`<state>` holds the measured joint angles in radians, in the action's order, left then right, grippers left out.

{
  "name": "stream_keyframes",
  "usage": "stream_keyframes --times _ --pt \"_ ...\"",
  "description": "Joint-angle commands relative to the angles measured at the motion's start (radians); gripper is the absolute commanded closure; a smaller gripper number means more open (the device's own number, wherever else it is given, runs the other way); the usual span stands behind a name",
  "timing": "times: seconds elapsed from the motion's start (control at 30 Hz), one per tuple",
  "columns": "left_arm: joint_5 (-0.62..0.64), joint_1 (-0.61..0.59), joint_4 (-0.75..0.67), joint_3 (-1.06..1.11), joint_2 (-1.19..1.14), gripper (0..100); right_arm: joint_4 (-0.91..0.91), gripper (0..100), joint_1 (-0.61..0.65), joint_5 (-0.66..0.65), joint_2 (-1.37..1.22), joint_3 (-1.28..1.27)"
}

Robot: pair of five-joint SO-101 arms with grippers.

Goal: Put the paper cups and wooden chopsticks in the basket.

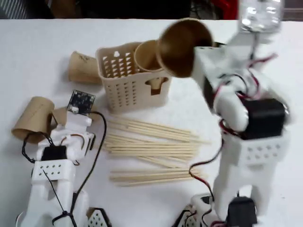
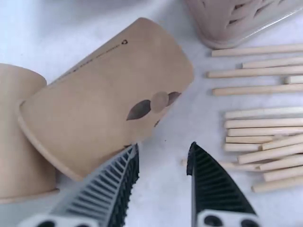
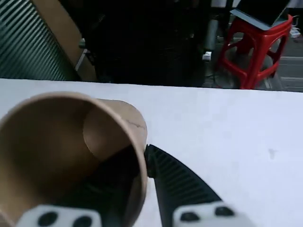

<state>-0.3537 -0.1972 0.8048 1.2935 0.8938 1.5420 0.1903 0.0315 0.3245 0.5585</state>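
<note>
Right tool (image 3: 138, 163), clenched on the rim of a paper cup (image 1: 182, 47), holds it tilted over the basket (image 1: 128, 87), apparently for release; left tool (image 2: 161, 158), released, sits just beside a fallen cup (image 2: 109, 94) near chopsticks (image 1: 151, 146) on the worktop (image 1: 38, 42).

White worktop (image 1: 38, 42): passing room at the far-left corner. Pale wooden chopsticks (image 1: 151, 151): strewn across the middle. Beige perforated plastic basket (image 1: 130, 87): stands behind them, toward the far edge.

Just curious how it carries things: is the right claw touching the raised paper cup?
Touching. In the right wrist view the right gripper clamps the paper cup, its black jaw lying flat against the cup's outer wall.
</note>
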Motion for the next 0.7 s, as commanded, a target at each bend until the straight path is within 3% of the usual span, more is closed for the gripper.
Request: stream_keyframes --times 0.0,0.67 --pt "0.008 0.010 -0.018 -0.005 0.016 82 -0.041 98.2 0.053 0.014 -0.084 0.035" --pt "0.006 0.008 -0.018 -0.006 0.016 82 -0.174 98.0 0.071 0.057 -0.378 0.043"
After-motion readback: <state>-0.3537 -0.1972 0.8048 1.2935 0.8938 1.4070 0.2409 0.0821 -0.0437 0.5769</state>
